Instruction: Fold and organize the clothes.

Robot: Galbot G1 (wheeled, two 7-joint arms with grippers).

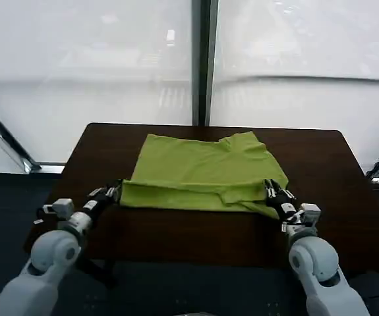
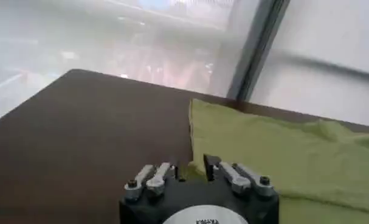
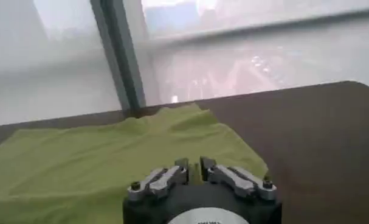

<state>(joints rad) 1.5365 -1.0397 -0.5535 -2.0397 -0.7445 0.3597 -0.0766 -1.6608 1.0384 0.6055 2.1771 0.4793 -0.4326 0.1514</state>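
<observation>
Head view shows a lime-green soft-fabric T-shirt (image 1: pixel 202 170) lying partly folded on the dark brown table (image 1: pixel 347 178), the left gripper (image 1: pixel 115 191) and right gripper (image 1: pixel 271 191) each pinching a near corner, with further folds apparently left.

arms: pale grey-white rounded shells, bulbous joint housings near the bottom of the head view
wrists: narrower white-and-black segments, small boxy white module on each
left claw (image 1: pixel 115 191): black body, silver metal finger links with dark pivot screws; fingers (image 2: pixel 212 164) black-tipped
right claw (image 1: pixel 270 189): same build, black base, silver links, visible screws; fingers (image 3: pixel 182 165) black-tipped
markings: white round plate with small dark print on each claw base, unreadable
</observation>
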